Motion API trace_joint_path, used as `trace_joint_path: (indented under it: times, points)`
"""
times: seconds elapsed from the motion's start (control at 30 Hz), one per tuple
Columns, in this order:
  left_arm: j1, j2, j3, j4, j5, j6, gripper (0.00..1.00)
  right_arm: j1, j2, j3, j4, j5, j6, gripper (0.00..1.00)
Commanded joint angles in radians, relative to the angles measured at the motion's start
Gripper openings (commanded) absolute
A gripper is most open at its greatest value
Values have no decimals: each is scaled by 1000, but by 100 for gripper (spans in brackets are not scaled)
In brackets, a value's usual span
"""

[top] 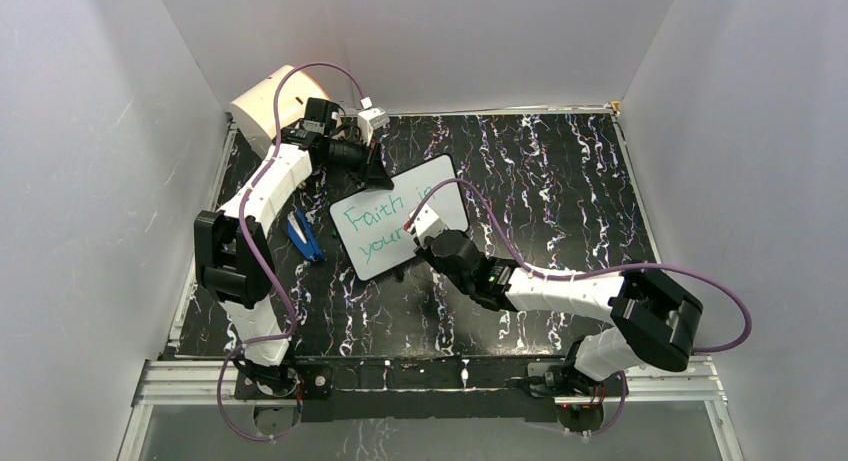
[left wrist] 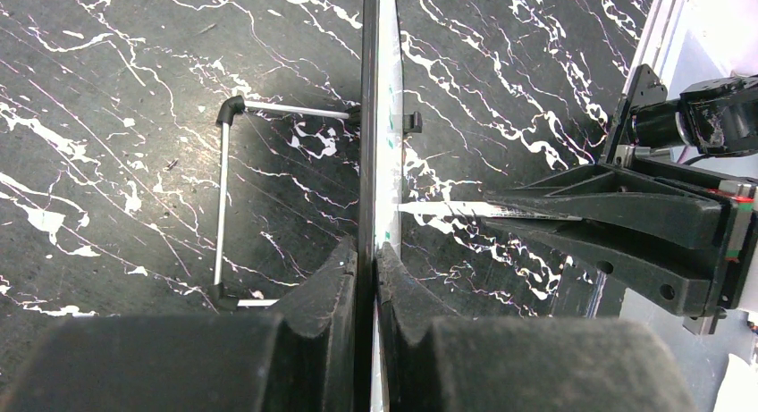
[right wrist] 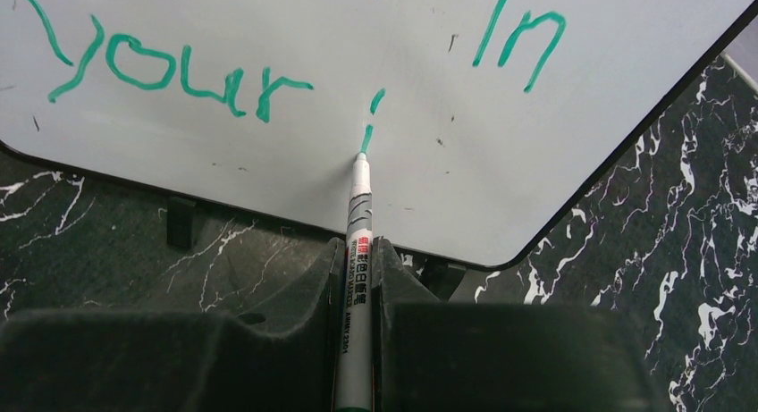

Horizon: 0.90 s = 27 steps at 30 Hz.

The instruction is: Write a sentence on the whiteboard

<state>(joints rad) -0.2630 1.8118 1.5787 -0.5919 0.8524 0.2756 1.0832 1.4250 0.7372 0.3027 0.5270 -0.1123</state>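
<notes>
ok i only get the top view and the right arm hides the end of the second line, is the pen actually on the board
observer: Yes. The right wrist view shows the marker tip touching the whiteboard at the foot of a short green stroke right of "your".
operator: and how is the left arm gripping it
observer: The left fingers pinch the board's edge, one on each face.
operator: anything behind it
observer: A thin wire stand juts from its back onto the table.
</notes>
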Motion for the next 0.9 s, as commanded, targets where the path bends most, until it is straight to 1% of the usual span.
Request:
trace_joint_path:
  times: [0.0,0.33,0.87]
  points:
    - [-11,10,-27,-67,-69,22,0,3,-1,46,-45,-10,29,0]
    - [-12,9,-26,-64,-70,20,0,11,26,60,-86,-32,45,0]
    - [-12,12,-27,-63,-65,20,0,21,33,82,-28,-60,51,0]
